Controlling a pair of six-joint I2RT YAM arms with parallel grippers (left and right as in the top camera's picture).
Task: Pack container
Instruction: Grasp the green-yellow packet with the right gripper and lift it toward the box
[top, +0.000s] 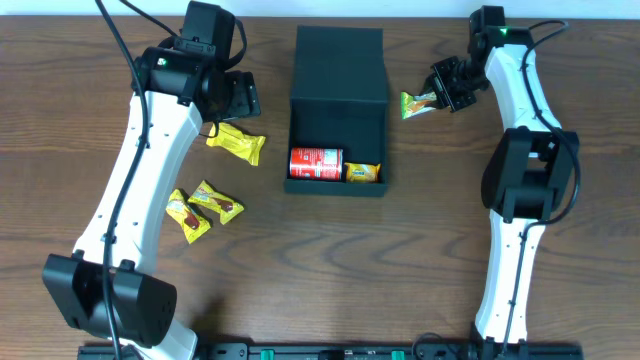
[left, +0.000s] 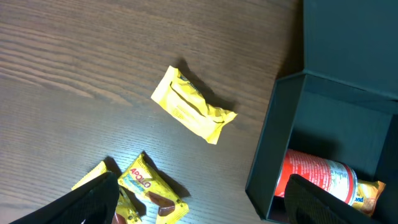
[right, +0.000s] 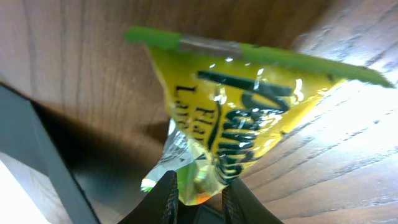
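The dark teal-green container (top: 338, 65) stands at the table's middle with its flap lid open; it holds a red can (top: 315, 163) and a yellow snack packet (top: 362, 172). It also shows in the left wrist view (left: 273, 143) with the can (left: 317, 177). My right gripper (top: 440, 98) is part open around a yellow-green chip packet (top: 418, 103), right of the container; the packet (right: 249, 124) rests on the wood between the fingers (right: 199, 196). My left gripper (left: 199, 208) is open and empty, left of the container above the yellow packets.
A yellow packet (top: 237, 143) lies left of the container, also seen in the left wrist view (left: 193, 112). Two yellow Apollo packets (top: 218, 201) (top: 187, 215) lie further forward on the left; both show in the left wrist view (left: 152, 186).
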